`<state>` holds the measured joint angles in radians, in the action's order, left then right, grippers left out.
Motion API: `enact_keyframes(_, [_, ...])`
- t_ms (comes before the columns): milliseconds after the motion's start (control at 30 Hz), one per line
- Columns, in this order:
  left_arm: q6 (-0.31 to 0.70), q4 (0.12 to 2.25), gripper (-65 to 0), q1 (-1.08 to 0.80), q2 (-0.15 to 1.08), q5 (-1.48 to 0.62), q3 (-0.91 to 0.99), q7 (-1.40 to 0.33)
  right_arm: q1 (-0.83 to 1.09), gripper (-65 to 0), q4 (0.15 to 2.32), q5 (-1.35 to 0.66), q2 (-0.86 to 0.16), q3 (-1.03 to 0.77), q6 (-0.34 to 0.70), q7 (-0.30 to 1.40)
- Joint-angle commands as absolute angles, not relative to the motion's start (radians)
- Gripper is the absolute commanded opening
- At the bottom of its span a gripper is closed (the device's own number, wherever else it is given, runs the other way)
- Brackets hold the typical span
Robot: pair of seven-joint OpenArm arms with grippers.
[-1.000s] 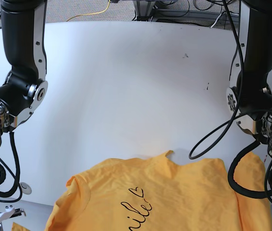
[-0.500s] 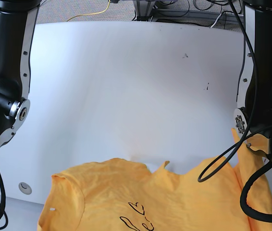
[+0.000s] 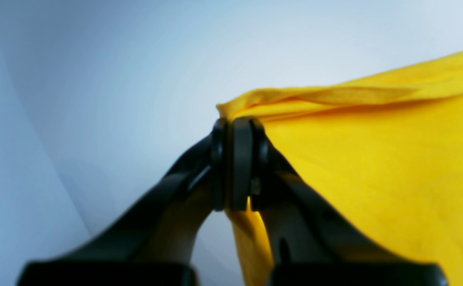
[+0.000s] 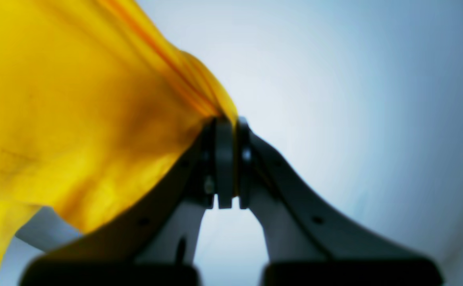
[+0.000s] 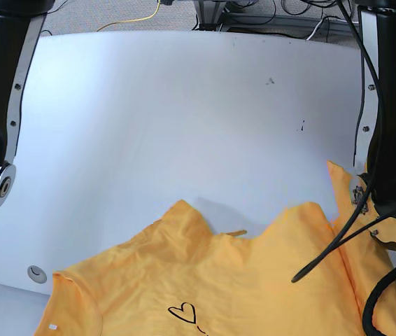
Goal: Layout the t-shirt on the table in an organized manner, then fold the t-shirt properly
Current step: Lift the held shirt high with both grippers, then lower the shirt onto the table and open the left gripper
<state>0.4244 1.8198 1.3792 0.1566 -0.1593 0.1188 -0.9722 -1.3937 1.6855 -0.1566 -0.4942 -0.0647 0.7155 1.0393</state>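
Item one, the t-shirt (image 5: 254,280): orange-yellow, wrinkled, spread over the near part of your tabletop (image 5: 184,112), a black heart print (image 5: 182,313) showing near the bottom of the base view and one sleeve edge raised beside the arm on that view's right. Item two, your left claw (image 3: 235,163): jaws pressed together on a bunched fold of the yellow fabric, cloth trailing away to the right in its wrist view. Item three, your right claw (image 4: 223,163): likewise clamped on a gathered fold, cloth hanging away to the left. Item four, tabletop: white, curved far edge, small dark scuffs (image 5: 271,81), one round grey grommet (image 5: 36,273) near the shirt's left sleeve.
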Motion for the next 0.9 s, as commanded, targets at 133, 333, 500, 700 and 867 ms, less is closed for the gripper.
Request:
enact_keyframes(133, [0.4,1.738,-65.0,1.46,0.179,-0.113,0.128,-0.954,-1.469,-65.0,1.65,-0.107,-0.532,-0.053,0.698,1.047])
enact_keyframes(333, [0.418,1.727,-65.0,1.429,0.18,-0.113,0.128,-0.957,-1.463,-65.0,1.653,-0.114,-0.57,-0.053,0.698,1.049])
enact_keyframes(500, [0.435,1.748,-65.0,1.353,0.193,-0.113,0.13,-0.958,-1.406,-65.0,1.67,-0.114,-0.59,-0.074,0.698,1.055])
enact_keyframes(700, [0.437,1.807,-65.0,1.222,0.219,-0.116,0.13,-0.958,-1.254,-65.0,1.791,-0.116,-0.613,-0.125,0.698,1.055])
enact_keyframes(867, [0.437,1.88,-65.0,1.084,0.216,-0.12,0.13,-0.958,-1.069,-65.0,1.926,-0.116,-0.615,-0.194,0.698,1.087])
